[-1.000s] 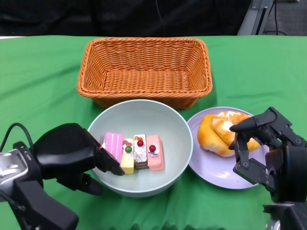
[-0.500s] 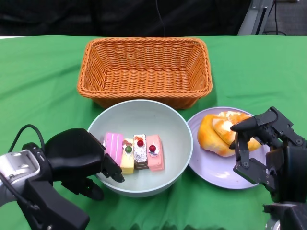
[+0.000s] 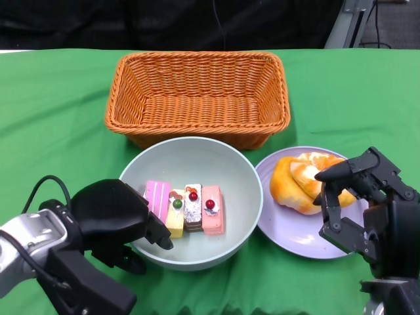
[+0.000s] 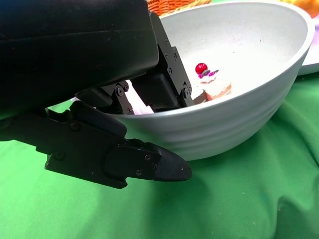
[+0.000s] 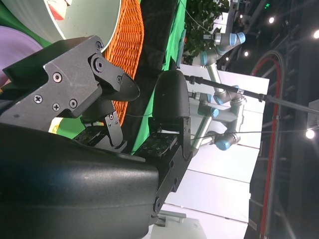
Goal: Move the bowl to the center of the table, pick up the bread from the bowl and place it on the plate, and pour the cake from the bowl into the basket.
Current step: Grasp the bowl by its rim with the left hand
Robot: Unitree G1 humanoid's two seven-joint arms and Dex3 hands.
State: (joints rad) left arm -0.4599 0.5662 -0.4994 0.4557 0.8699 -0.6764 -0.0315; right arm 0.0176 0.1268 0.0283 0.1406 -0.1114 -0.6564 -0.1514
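The pale green bowl (image 3: 197,161) stands mid-table, in front of the wicker basket (image 3: 197,58). Several small cake slices (image 3: 192,209) lie in a row inside it. My left hand (image 3: 111,216) is open around the bowl's left rim. In the left wrist view its fingers (image 4: 164,92) reach inside the bowl (image 4: 234,119) and the thumb hangs outside it. The orange bread (image 3: 298,180) lies on the lilac plate (image 3: 289,226) to the bowl's right. My right hand (image 3: 364,197) hovers over the plate's near right side, fingers apart and holding nothing.
The basket holds nothing and sits close behind the bowl, almost touching it. A green cloth (image 3: 52,118) covers the table, bare on both sides of the basket. The plate's edge meets the bowl's right side.
My left hand has come down a little at the bowl's left rim. The bowl, plate, bread and right hand stay where they were.
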